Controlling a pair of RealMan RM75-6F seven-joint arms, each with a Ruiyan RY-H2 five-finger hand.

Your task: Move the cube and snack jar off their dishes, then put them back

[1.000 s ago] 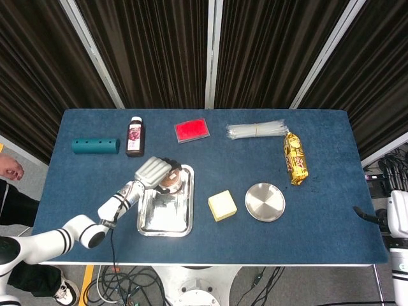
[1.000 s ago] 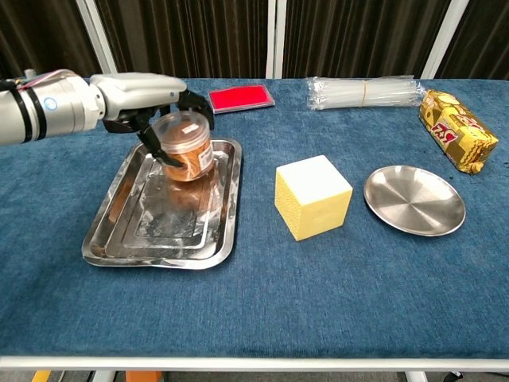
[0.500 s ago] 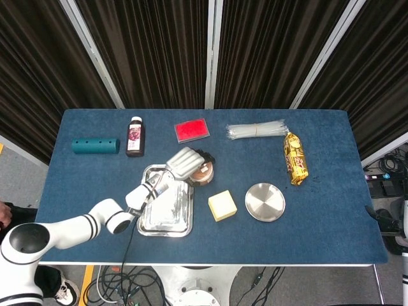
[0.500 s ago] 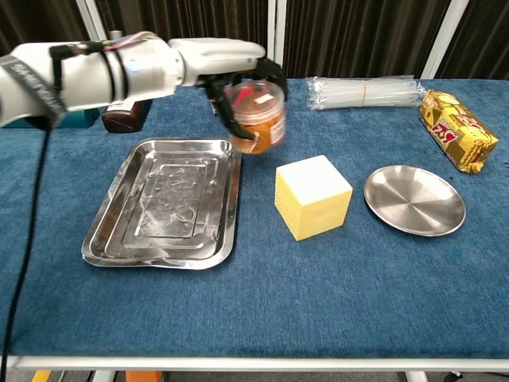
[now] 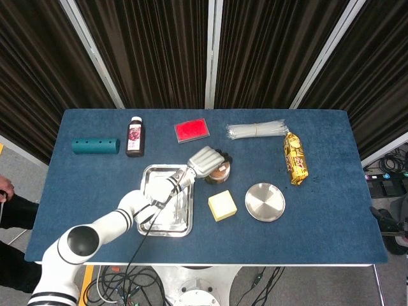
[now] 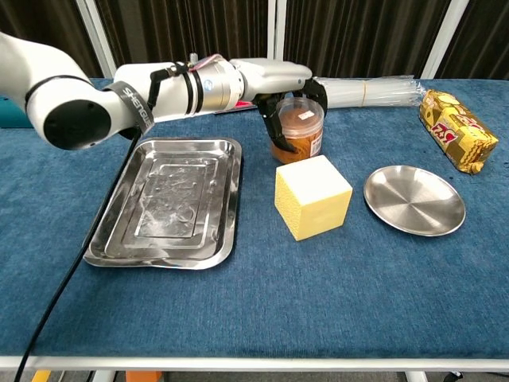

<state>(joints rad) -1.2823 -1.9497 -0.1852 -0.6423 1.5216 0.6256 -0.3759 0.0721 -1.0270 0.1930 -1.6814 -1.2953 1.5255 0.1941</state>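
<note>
My left hand (image 6: pixel 288 87) (image 5: pixel 206 159) grips the clear snack jar (image 6: pixel 299 129) (image 5: pixel 220 173) with brown contents, just behind the yellow cube (image 6: pixel 312 196) (image 5: pixel 222 205). The jar is to the right of the rectangular steel tray (image 6: pixel 167 200) (image 5: pixel 167 199), which holds nothing. I cannot tell whether the jar touches the cloth. The cube stands on the blue table, left of the round steel plate (image 6: pixel 413 200) (image 5: pixel 265 201), which is bare. My right hand shows at the right edge of the head view.
Along the back lie a red flat box (image 5: pixel 192 129), a clear bundle of sticks (image 5: pixel 256 130) (image 6: pixel 364 91), a gold snack pack (image 5: pixel 294 158) (image 6: pixel 457 127), a dark bottle (image 5: pixel 134 136) and a teal cylinder (image 5: pixel 95 146).
My left hand has carried the jar off the tray and rightward, bringing it behind the cube. The cube and plate have stayed put.
</note>
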